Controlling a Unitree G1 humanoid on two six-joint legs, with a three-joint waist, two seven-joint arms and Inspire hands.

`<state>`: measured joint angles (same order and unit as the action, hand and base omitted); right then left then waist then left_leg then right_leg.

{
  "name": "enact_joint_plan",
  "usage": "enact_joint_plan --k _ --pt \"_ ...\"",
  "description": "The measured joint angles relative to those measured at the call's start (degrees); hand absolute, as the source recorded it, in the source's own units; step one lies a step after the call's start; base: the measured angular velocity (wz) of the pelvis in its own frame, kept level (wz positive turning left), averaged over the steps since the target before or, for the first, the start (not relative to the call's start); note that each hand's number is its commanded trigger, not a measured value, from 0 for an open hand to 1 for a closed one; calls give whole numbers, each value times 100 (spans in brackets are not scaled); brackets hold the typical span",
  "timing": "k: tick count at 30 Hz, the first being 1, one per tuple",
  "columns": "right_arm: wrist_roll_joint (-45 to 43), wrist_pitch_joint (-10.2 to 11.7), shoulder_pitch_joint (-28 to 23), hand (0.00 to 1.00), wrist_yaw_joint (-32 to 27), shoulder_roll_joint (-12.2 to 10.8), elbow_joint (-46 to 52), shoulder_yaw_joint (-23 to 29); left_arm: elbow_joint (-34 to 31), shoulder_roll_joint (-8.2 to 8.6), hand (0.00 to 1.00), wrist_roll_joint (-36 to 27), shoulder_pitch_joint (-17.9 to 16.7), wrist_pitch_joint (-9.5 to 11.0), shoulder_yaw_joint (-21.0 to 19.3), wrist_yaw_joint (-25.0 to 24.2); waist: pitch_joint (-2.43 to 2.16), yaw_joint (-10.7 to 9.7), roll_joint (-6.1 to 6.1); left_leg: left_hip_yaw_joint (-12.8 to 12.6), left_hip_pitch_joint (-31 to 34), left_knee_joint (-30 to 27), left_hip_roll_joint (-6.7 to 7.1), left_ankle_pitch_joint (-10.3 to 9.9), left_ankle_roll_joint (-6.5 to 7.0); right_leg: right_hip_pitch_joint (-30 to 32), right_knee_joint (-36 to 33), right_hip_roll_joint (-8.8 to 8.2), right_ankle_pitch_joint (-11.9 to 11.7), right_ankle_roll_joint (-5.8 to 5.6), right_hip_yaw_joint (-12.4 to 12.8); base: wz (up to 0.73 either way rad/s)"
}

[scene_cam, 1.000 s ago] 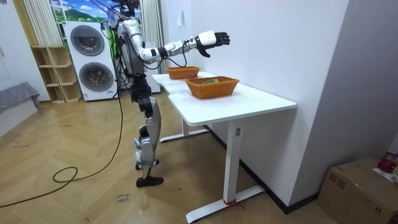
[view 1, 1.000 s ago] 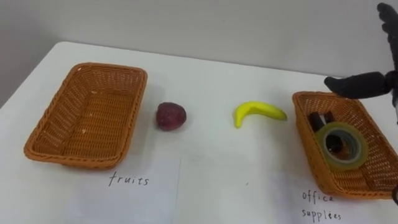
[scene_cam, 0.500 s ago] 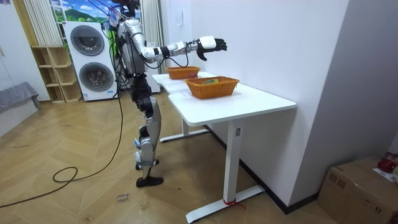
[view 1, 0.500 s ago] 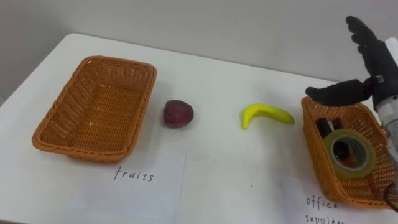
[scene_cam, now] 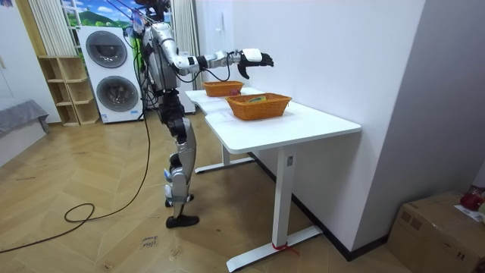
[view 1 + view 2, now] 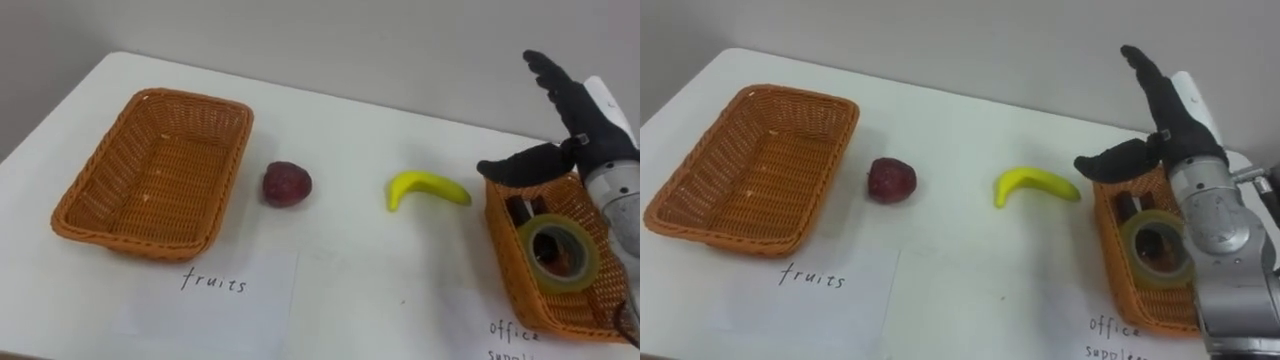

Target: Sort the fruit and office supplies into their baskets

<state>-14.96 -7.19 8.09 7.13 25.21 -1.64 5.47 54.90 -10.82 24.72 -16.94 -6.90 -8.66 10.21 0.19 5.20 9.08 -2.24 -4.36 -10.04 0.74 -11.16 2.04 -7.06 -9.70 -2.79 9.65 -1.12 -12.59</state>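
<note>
Lighting bright and even. The white table (image 6: 340,270) is uniformly lit. Soft, faint shadows lie close under the banana (image 6: 428,188) and the red fruit (image 6: 287,184), both left of the right hand (image 6: 585,130) fingers (image 6: 548,75). The tape (image 6: 556,250), below the fingers, carries a mild sheen.

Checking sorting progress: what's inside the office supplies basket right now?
Inside the office supplies basket lie a tape roll and a small dark item behind it, too covered to identify. The forearm of the open right hand hides the basket's right side.
</note>
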Motion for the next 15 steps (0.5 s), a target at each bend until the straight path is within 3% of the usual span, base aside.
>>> enact_joint_plan --k 4,8,15 --pt "-130 10 0 0 19 24 1 -71 16 -85 0 -3 -30 28 -5 -74 17 120 63 -16 14 37 -7 0 0 33 4 -2 0 0 -11 -2" --pt "-355 10 35 0 124 112 29 -479 10 -196 0 -5 7 27 -2 -58 10 168 155 7 285 -91 -5 2 -1 238 -6 -15 0 1 -62 3" --pt "-517 22 188 0 174 111 -174 -714 25 -231 0 -38 235 10 -3 49 42 330 152 69 485 -159 3 4 1 391 -3 -19 -2 3 -109 8"
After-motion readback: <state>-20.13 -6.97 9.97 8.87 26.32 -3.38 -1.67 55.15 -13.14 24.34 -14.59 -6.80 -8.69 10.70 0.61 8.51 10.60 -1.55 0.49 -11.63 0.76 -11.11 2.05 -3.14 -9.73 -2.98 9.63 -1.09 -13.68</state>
